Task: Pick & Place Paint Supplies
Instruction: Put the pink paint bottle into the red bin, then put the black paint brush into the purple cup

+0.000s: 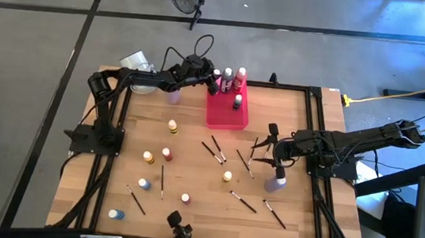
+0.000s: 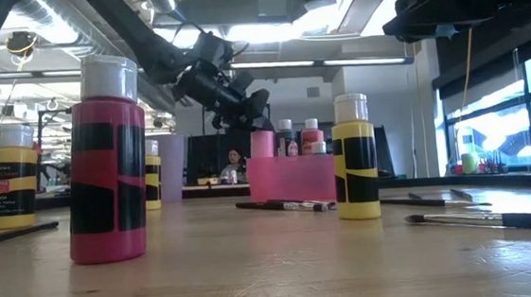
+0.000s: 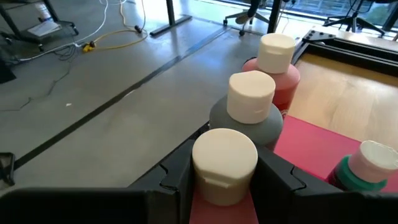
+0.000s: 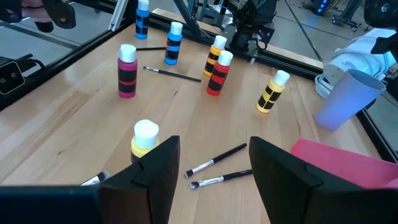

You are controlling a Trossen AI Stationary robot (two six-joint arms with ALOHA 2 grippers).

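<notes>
Clamping a small white-capped paint bottle (image 3: 224, 165) between my left gripper's (image 3: 225, 180) two dark fingers (image 3: 281, 180), I hold it over the far corner of the pink-red rectangular plastic tray (image 1: 226, 114), at the back edge of the pale wooden table (image 1: 194, 163). Just beyond it in the tray stand a grey-bodied bottle with a white cap (image 3: 249, 102) and a red-bodied bottle with a white cap (image 3: 273, 62), close together, and a green-bodied bottle (image 3: 367, 165) stands off to one side on the tray floor. A lilac cup (image 1: 173, 95) sits on the table just beside my left arm.

My right gripper (image 4: 208, 171) hangs above the right half of the table with its fingers apart and nothing between them. Below it lie two thin dark paintbrushes with pale tips (image 4: 214, 169), side by side, and a yellow bottle (image 4: 145, 138) stands near one finger.

Further out on the boards, well apart from the tray, stand a pink black-banded bottle (image 4: 127, 70), two blue bottles (image 4: 173, 43), a red one (image 4: 219, 73) near an orange one (image 4: 216, 50), and a yellow black-banded one (image 4: 272, 91). More brushes (image 1: 242, 203) lie scattered near the front of the table.
</notes>
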